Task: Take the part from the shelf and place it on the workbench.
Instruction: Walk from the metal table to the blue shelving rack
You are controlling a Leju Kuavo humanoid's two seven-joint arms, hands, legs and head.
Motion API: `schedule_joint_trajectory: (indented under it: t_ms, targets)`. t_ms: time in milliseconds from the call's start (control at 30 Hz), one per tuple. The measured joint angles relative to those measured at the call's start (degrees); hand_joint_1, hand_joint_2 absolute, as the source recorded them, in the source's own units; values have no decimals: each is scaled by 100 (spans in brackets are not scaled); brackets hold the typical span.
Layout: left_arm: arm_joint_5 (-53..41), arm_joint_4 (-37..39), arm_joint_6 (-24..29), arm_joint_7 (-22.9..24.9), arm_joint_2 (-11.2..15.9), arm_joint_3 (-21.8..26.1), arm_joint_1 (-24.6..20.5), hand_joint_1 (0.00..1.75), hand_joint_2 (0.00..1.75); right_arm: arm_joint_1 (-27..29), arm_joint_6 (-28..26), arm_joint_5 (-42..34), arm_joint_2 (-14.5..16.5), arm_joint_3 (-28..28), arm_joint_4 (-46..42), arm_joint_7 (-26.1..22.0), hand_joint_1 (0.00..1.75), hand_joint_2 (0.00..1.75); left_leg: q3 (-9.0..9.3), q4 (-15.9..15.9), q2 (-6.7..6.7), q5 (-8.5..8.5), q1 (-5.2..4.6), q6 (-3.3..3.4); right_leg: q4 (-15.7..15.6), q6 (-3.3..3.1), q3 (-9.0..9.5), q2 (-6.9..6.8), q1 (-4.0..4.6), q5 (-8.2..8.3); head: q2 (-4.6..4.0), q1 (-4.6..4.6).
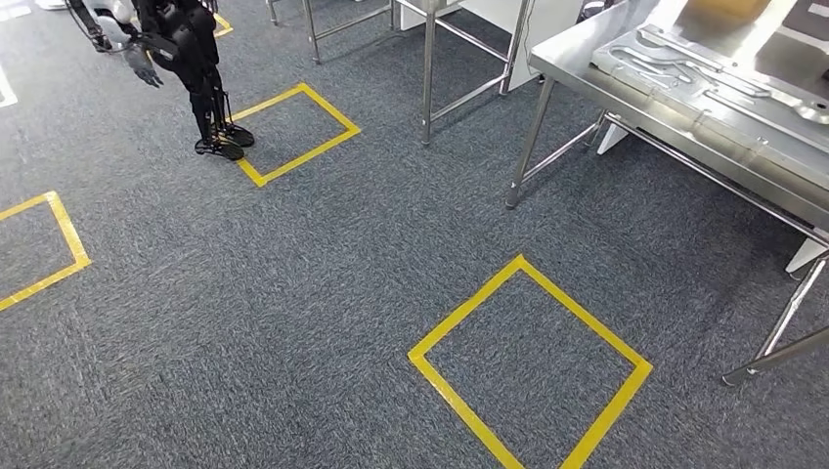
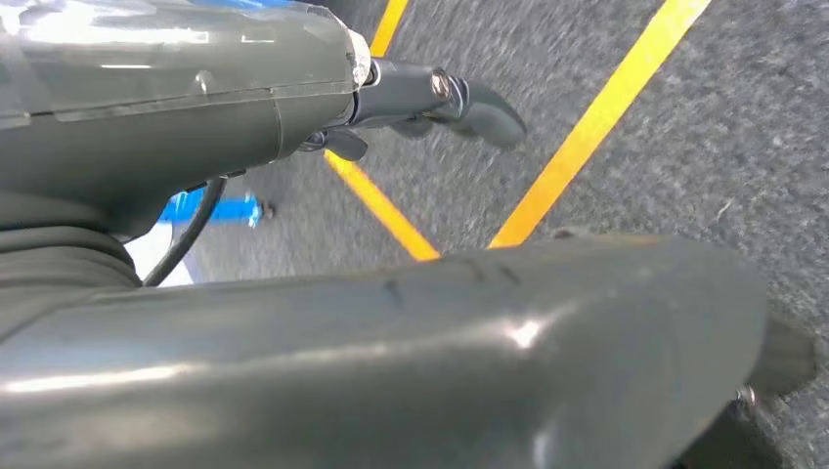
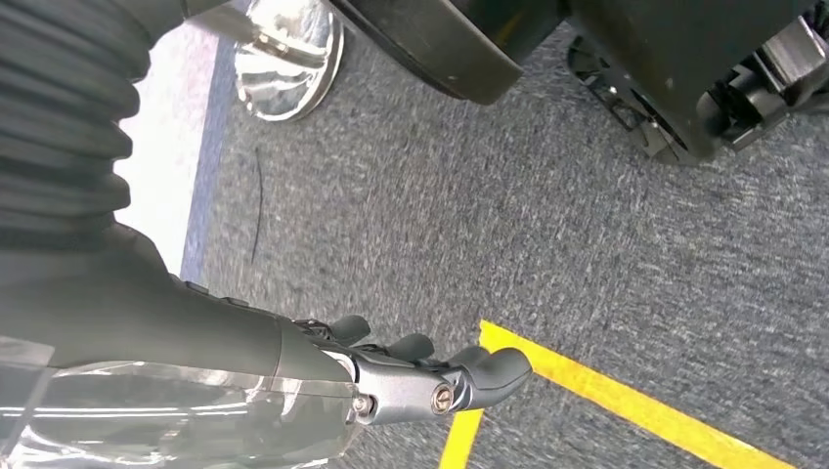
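A steel workbench [image 1: 675,147] stands at the right of the head view, with a flat grey metal panel [image 1: 704,78] and several shaped metal pieces lying on it. In the left wrist view my left hand [image 2: 420,98] hangs over grey carpet, its fingers stretched out and holding nothing. The right wrist view shows my right hand [image 3: 420,376] likewise hanging above the carpet, fingers extended and empty. No part is in either hand.
Another dark humanoid robot [image 1: 181,59] stands at the far left beside a yellow tape square [image 1: 293,132]. A larger tape square [image 1: 528,366] marks the carpet just ahead. Steel table legs [image 1: 427,68] rise at the back centre. A chrome round foot [image 3: 288,59] sits near my right hand.
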Motion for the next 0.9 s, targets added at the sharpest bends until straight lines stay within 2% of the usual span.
schedule_joint_trajectory:
  t_ms: [33, 67, 100, 133, 167, 233, 267, 300, 333, 400, 467, 500, 567, 600, 633, 667, 700, 733, 767, 800, 833, 867, 900]
  targets:
    - [9, 0, 8, 1, -2, 0, -6, 0, 0, 9, 8, 10, 2, 0, 1, 4, 0, 175, -151, 321, 135, -177, 15, -33, -25, 6, 19, -84, 0, 11, 0, 0]
    - [19, 0, 20, 2, -4, -1, -14, 0, 0, 15, 16, 20, 2, 0, 1, 9, 0, 175, -327, 696, 207, -359, 39, -75, -26, 7, 19, -171, -4, 10, 0, -1]
    - [27, 0, 33, 2, -6, -1, -16, 0, 0, 17, 25, 31, 2, 0, 2, 16, 0, 175, -474, 1016, 245, -478, 70, -119, -18, 22, 17, -253, -10, 2, 0, -1]
    - [37, -1, 48, 2, -6, 0, -10, 0, 0, 17, 33, 40, 2, 0, 2, 24, 0, 175, -538, 1177, 272, -502, 106, -167, -4, 44, 15, -332, -24, -13, 0, -1]
    - [45, -1, 62, 2, -5, 1, -1, 0, 0, 15, 40, 48, 2, 0, 2, 31, 0, 175, -483, 1107, 301, -419, 144, -215, 18, 77, 15, -403, -49, -33, 0, -1]
    - [55, -1, 83, 2, -4, 1, 4, 0, 0, 5, 50, 56, 1, 0, 2, 41, 0, 175, -100, 435, 446, -117, 217, -316, 116, 189, 15, -535, -111, -105, 0, -1]
    - [52, 2, 89, -1, -17, 2, 0, 0, 0, -1, 51, 57, -15, 0, 2, 47, 0, 175, 78, 112, 526, -14, 236, -332, 186, 256, 4, -585, -124, -160, 0, -2]
    - [44, 3, 96, -4, -28, 2, -9, 0, 0, -6, 51, 56, -28, -1, 2, 51, 0, 175, 185, -81, 573, 28, 238, -301, 246, 314, -7, -622, -128, -212, 0, 0]
    - [34, 4, 101, -9, -41, 3, -12, 0, 0, -8, 48, 53, -41, -2, 2, 54, 0, 175, 209, -135, 586, 13, 226, -244, 287, 359, -12, -649, -121, -249, 0, 3]
    - [19, 4, 113, -15, -46, 3, -7, 0, 0, -10, 40, 44, -49, -4, 2, 47, 0, 175, 174, -85, 489, -1, 192, -90, 293, 406, 1, -695, -136, -273, 0, 8]
    - [17, 4, 120, -16, -45, 3, 4, 0, 0, -13, 36, 38, -47, -5, 2, 34, 0, 175, 154, -89, 413, 8, 171, -2, 402, 438, -22, -600, -172, -389, 0, 10]
    - [18, 4, 122, -15, -45, 3, 2, 0, 0, -14, 32, 36, -46, -7, 1, 25, 0, 175, 144, -95, 375, 20, 160, 33, 605, 438, -108, -493, -176, -539, 0, 11]
    - [17, 4, 122, -16, -44, 3, -4, 0, 0, -30, 25, 27, -46, -11, 0, 1, 0, 175, 107, -99, 298, 41, 115, 79, 1337, 392, -447, -284, -138, -941, 0, 12]
    - [16, 4, 117, -17, -44, 3, -6, 0, 0, -46, 23, 23, -46, -13, -1, -13, 0, 175, 90, -100, 248, 50, 81, 100, 1708, 348, -624, -242, -102, -1082, 0, 11]
    - [14, 4, 110, -21, -44, 3, -5, 0, 0, -61, 23, 21, -46, -15, -2, -22, 0, 175, 79, -99, 189, 57, 41, 117, 1935, 289, -734, -222, -58, -1120, 0, 11]
    - [12, 4, 100, -25, -44, 3, -3, 0, 0, -70, 24, 21, -46, -15, -2, -27, 0, 175, 78, -99, 119, 64, 1, 132, 1952, 210, -748, -203, -2, -1036, 0, 11]
    - [9, 4, 88, -29, -44, 3, -3, 0, 0, -69, 28, 22, -46, -15, -2, -27, 0, 175, 87, -99, 44, 70, -37, 145, 1751, 114, -663, -170, 65, -843, 0, 11]
    - [4, 4, 76, -34, -47, 3, -6, 0, 0, -60, 33, 24, -47, -15, -2, -24, 0, 175, 95, -104, -32, 78, -60, 157, 1388, -4, -514, -83, 145, -584, 0, 12]
    - [-2, 11, 61, -36, -62, 3, -17, 0, 0, -51, 39, 25, -62, -15, -1, -21, 0, 175, 95, -110, -95, 90, -78, 166, 1031, -138, -381, 72, 207, -383, 0, 2]
    - [-11, 17, 51, -36, -76, 3, -35, 0, 0, -43, 42, 26, -64, -15, -1, -20, 0, 175, 80, -120, -159, 112, -67, 167, 729, -245, -282, 203, 253, -236, 0, -3]
    - [-24, 23, 39, -35, -90, 3, -52, 0, 0, -41, 41, 27, -70, -15, 0, -20, 0, 175, 50, -138, -217, 137, -43, 153, 529, -321, -229, 292, 295, -173, 0, -8]
    - [-34, 28, 31, -34, -101, 2, -67, 0, 0, -43, 38, 29, -72, -16, 0, -21, 0, 175, 22, -160, -277, 171, -17, 125, 441, -364, -221, 310, 309, -176, 0, -14]
    - [-44, 27, 29, -33, -97, 2, -69, 0, 0, -46, 32, 35, -55, -16, -1, -21, 0, 175, 12, -207, -342, 212, 6, 89, 343, -380, -196, 243, 325, -148, 0, -9]
